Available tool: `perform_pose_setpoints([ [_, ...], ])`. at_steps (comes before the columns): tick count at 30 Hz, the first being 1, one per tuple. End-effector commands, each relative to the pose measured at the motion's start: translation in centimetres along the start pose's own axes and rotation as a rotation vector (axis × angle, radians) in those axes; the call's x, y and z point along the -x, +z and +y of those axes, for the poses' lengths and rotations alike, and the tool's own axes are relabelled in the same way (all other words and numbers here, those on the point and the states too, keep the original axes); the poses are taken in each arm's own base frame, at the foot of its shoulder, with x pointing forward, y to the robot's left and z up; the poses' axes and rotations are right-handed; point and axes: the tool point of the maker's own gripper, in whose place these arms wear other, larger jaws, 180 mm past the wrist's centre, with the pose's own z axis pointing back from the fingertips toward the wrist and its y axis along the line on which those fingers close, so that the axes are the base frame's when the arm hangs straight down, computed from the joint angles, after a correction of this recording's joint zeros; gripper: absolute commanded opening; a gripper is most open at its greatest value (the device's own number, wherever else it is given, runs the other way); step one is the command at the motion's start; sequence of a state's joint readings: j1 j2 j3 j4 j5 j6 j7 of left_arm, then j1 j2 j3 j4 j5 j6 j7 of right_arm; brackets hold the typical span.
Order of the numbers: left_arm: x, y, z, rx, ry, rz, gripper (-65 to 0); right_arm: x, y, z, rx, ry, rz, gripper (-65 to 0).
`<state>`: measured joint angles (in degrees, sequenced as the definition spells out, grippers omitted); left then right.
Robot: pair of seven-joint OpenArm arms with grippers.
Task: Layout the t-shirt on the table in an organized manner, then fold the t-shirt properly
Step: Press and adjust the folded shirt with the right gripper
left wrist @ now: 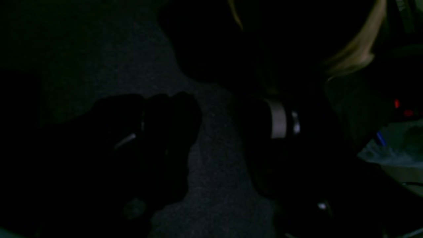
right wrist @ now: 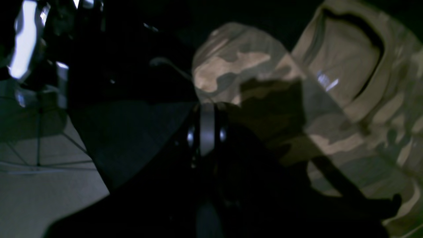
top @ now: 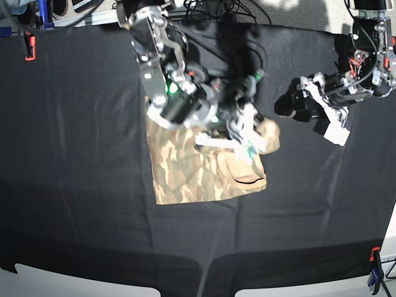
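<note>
Under the dim wrist views, right hand (top: 247, 143) pinches the t-shirt (top: 185, 173); left hand (top: 331, 120) hangs spread.

Orange clamp (top: 28, 48) at far corner, orange-and-blue clamp (top: 374, 272) near corner, tangled cables (top: 218, 8)

Text on t-shirt (top: 185, 167): none legible; only camouflage print shows.
Neck label (right wrist: 327, 82): a pale glint inside the neckline, too blurred to read.
Text on arms: none legible in any view.
Text on tabletop (top: 74, 124): none.
Clamps (top: 28, 47): no readable marks.
</note>
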<state>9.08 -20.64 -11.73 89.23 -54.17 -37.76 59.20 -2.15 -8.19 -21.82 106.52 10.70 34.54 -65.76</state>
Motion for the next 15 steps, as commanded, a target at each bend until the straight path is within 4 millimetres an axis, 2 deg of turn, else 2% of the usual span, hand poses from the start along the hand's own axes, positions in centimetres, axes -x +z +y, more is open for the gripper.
perform_pose_setpoints([
  [1,-1.3,0.4,-0.2,0.011,-0.02,-0.038,-28.9,-0.7,0.4,0.1,-0.005,0.009,-0.036,-65.0],
  [4,-1.4,0.4,-0.2,0.012,-0.02,-0.039,-28.9,1.8,0.5,0.6,-0.021,-0.008,0.011,-65.0],
  [7,-1.4,0.4,-0.2,0.012,-0.02,-0.043,-28.9,3.3,0.5,1.2,-0.041,0.006,0.042,-65.0],
  [15,-1.4,0.4,-0.2,0.012,-0.02,-0.042,-28.9,2.8,0.6,2.5,-0.11,0.009,0.002,-65.0],
])
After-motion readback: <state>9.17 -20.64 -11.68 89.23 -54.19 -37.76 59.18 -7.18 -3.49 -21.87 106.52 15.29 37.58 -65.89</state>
